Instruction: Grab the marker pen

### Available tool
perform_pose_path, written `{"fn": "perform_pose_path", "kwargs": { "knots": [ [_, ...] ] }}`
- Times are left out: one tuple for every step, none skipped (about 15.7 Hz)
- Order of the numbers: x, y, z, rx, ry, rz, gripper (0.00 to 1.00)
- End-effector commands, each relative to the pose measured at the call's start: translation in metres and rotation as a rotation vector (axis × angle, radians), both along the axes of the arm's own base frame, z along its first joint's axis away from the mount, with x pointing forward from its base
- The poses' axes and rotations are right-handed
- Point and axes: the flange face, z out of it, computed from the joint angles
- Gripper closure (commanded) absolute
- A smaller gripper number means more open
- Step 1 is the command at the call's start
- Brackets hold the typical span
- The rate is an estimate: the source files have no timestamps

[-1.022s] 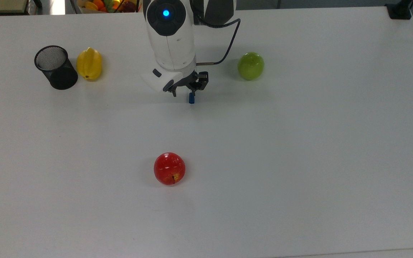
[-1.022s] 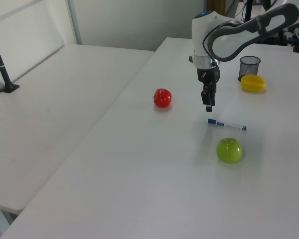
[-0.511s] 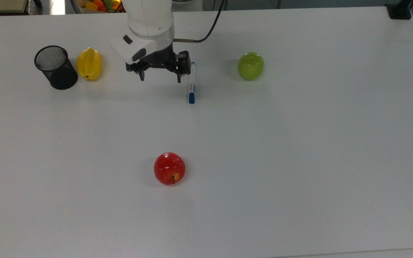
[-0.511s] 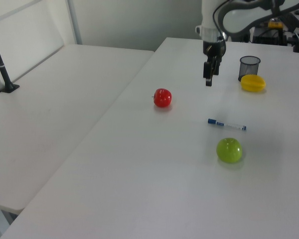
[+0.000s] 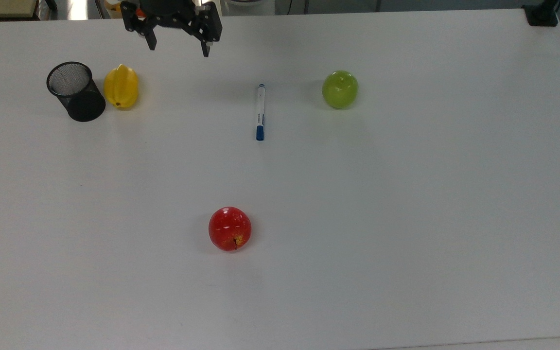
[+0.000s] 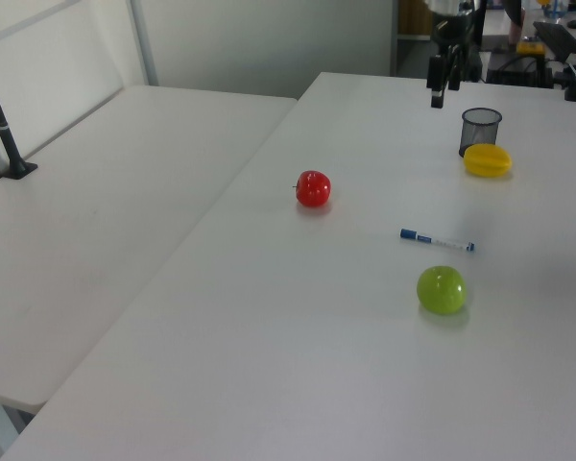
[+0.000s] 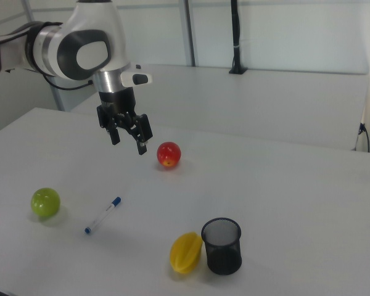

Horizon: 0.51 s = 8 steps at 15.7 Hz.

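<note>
The marker pen [image 5: 259, 112] lies flat on the white table [image 5: 406, 194], white barrel with a blue cap toward the top view's bottom; it is also seen in the left view [image 6: 437, 239] and the right view [image 7: 103, 215]. My gripper [image 5: 179, 46] hangs open and empty, well above the table and away from the pen, toward the top view's upper left. In the right view the gripper [image 7: 129, 142] hovers high over the table with its black fingers [image 7: 142, 147] spread wide. In the left view the gripper [image 6: 440, 83] is near the far edge.
A green apple [image 5: 340, 89] sits on the top view's right of the pen. A yellow star fruit [image 5: 121, 86] and a black mesh cup [image 5: 76, 91] stand at the top view's left. A red apple [image 5: 230, 228] rests nearer the front.
The gripper has left the spot over the pen, rising and moving toward the top view's upper left. The pen stays on the table, unmoved.
</note>
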Motion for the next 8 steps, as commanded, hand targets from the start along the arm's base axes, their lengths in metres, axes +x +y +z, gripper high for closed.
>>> {"fn": "perform_pose_path", "kwargs": {
  "knots": [
    [-0.0200,-0.0093,0.0150,-0.009,0.013,-0.035,0.00],
    [-0.0204,-0.0119,0.0166,-0.009,0.010,-0.041,0.00],
    [-0.0202,-0.0118,0.0173,-0.008,0.009,-0.041,0.00],
    [-0.0207,-0.0128,0.0182,-0.009,0.007,-0.046,0.00],
    [-0.0210,-0.0145,0.0198,-0.009,0.004,-0.056,0.00],
    [-0.0215,-0.0144,0.0216,-0.008,-0.001,-0.064,0.00],
    [-0.0216,-0.0154,0.0216,-0.009,-0.001,-0.069,0.00],
    [-0.0220,-0.0153,0.0224,-0.008,-0.002,-0.075,0.00]
  ]
}}
